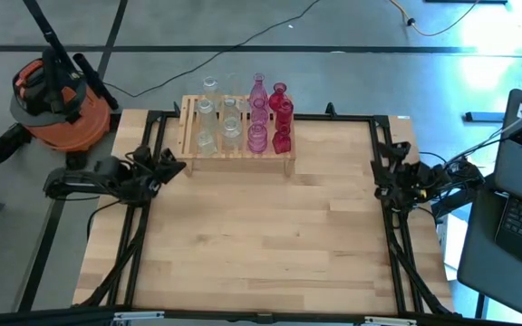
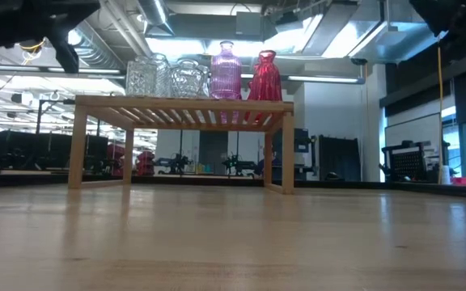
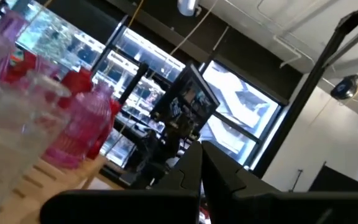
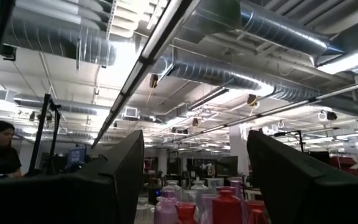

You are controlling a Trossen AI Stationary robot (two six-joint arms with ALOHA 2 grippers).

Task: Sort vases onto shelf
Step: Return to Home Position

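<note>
Three pink vases (image 1: pixel 258 136), three red vases (image 1: pixel 282 139), shelf (image 1: pixel 189 118), left claw (image 3: pixel 202 152) together, right claw (image 4: pixel 194 135) apart

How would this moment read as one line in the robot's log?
vases on shelf, grouped by colour | left gripper shut, beside shelf | right gripper open, table right edge

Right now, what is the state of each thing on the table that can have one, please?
clear vases: upright on the shelf, grouped at its left side.
pink vases: upright on the shelf, in one row beside the clear ones.
red vases: upright on the shelf, in one row at its right end.
shelf: standing at the far side of the table, loaded.
right hand: open, empty, at the table's right edge.
left hand: by the shelf's front left corner, touching no vase.
</note>
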